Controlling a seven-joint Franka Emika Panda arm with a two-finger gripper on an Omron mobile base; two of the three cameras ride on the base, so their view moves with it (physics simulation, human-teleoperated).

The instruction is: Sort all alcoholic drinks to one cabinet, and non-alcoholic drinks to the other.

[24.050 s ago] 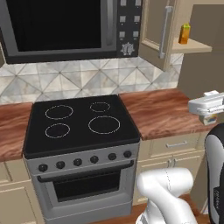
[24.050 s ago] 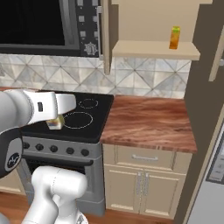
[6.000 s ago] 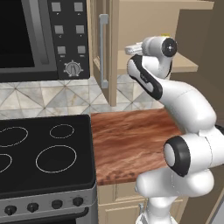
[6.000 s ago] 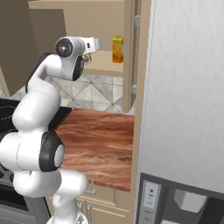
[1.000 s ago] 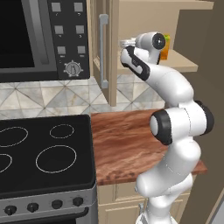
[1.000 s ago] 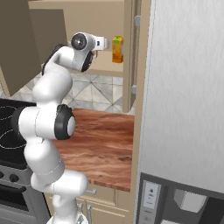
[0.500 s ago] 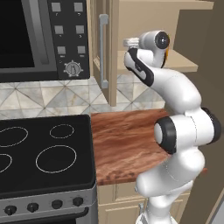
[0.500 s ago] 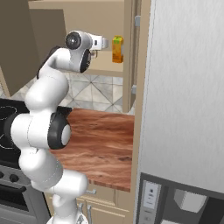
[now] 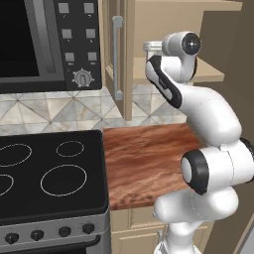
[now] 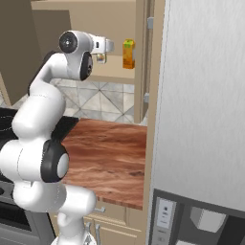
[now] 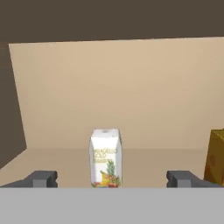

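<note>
My tool (image 11: 112, 178) is raised to the shelf of the narrower tan cabinet (image 10: 112, 74), its fingers spread wide with nothing between them. Straight ahead of it the small white-cream carton (image 11: 105, 158) stands upright on the pale shelf, apart from both fingertips (image 11: 42, 178). From the right base view the same carton (image 10: 101, 58) sits just past the tool's end. To its right, a little apart, stands the orange-yellow carton (image 10: 128, 53), also upright on that shelf; in my hand view only its edge (image 11: 215, 156) shows.

I judge the non-alcoholic half of the sorting done: both cartons are in this cabinet and I hold neither. What is left is the two bottles for the wider cabinet, and I see neither of them nor that cabinet from here, so I cannot say how that half stands.

Around me: the open cabinet door with its grey bar handle (image 9: 117, 57) hangs to the left of the shelf, the microwave (image 9: 42, 42) beyond it, the black stove top (image 9: 47, 171) below, and the wooden countertop (image 9: 149, 161) under my arm. The grey refrigerator (image 10: 201, 119) stands close on the right. Door and refrigerator side frame the opening I must draw back through.
</note>
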